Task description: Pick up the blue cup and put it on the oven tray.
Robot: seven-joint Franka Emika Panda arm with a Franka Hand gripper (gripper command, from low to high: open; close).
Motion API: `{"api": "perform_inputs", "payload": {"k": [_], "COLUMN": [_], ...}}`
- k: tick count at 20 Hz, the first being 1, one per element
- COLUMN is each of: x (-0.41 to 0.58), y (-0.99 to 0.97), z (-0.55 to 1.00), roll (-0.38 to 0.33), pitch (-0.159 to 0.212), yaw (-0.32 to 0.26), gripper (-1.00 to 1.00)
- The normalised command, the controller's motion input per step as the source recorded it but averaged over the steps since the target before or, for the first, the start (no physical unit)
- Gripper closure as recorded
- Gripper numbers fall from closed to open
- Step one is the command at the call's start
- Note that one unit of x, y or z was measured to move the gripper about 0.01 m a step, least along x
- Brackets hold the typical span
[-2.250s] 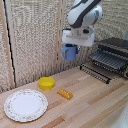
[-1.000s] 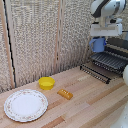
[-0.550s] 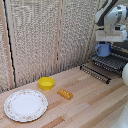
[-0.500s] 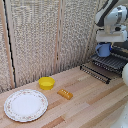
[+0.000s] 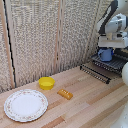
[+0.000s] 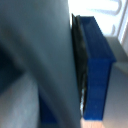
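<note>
Exterior view, right edge of frame: my claw (image 5: 106,50) is clamped on the blue cup (image 5: 105,54), which sits upright over the oven tray (image 5: 111,64); I cannot tell whether it touches the bars. Wrist view is blurred, one finger (image 6: 77,65) pressed against the cup wall. On the table (image 5: 85,107), lower left: yellow bowl (image 5: 46,83), floral-rimmed plate (image 5: 26,105), small orange block (image 5: 64,93).

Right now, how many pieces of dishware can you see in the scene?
3. A floral-rimmed white plate on the table's near corner, a yellow bowl just behind it, and the blue cup in the pincer over the oven tray.
</note>
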Motion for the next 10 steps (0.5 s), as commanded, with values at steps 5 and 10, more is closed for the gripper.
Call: {"api": "perform_inputs", "payload": {"k": [5, 10], "x": [0.051, 0.013], "y": [-0.05, -0.15], "z": [0.32, 0.62], "roll": [-0.037, 0.000], "pitch": [-0.032, 0.000], "yaw": [-0.004, 0.000], "gripper": [-1.00, -1.00]}}
